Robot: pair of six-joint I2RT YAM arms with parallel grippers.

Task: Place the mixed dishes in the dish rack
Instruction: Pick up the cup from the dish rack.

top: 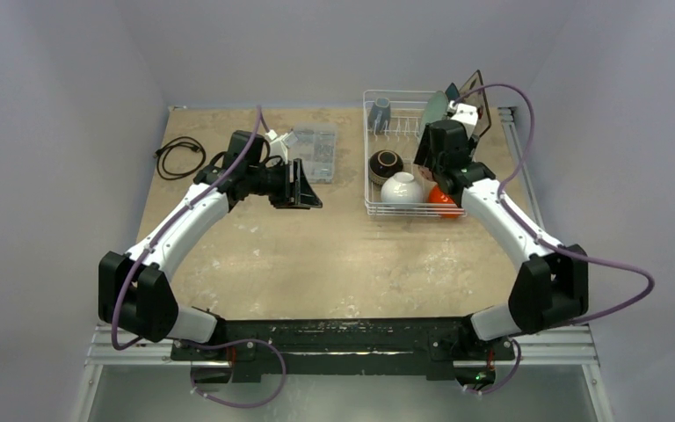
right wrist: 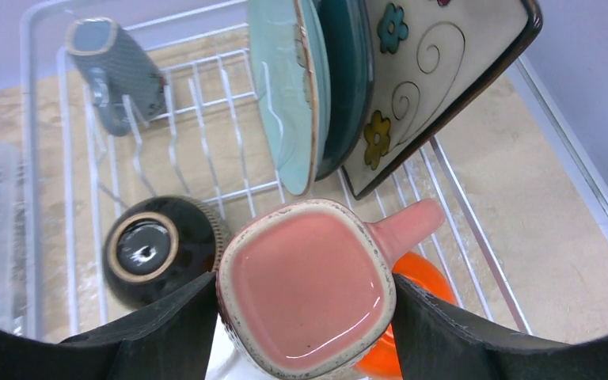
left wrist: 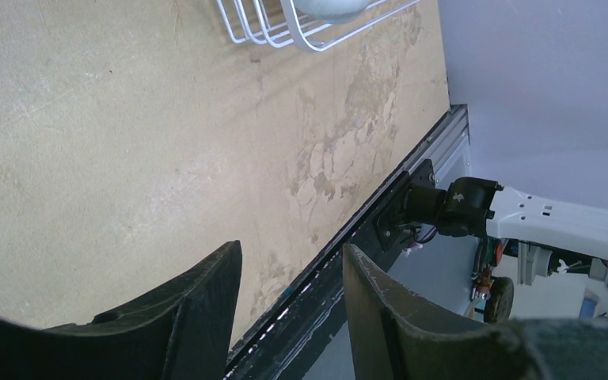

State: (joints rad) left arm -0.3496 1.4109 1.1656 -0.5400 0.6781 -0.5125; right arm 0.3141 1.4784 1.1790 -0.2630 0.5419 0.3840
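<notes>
The white wire dish rack (top: 367, 149) stands at the back right. It holds a grey-blue mug (right wrist: 119, 67), a brown bowl (right wrist: 154, 249), a white bowl (top: 402, 187), an orange bowl (right wrist: 427, 285), a pale green plate (right wrist: 285, 87), a dark teal plate (right wrist: 347, 71) and a cream floral plate (right wrist: 427, 79), the plates on edge. My right gripper (right wrist: 305, 305) is over the rack's near right part, shut on the salmon-pink mug (right wrist: 305, 285), base up, above the white and orange bowls. My left gripper (left wrist: 291, 261) is open and empty over the table, left of the rack (left wrist: 285, 32).
A clear plastic compartment box (top: 312, 154) lies behind the left gripper (top: 303, 185). A black cable (top: 178, 156) is coiled at the back left. The right gripper (top: 435, 176) partly hides the mug in the top view. Walls close in on three sides.
</notes>
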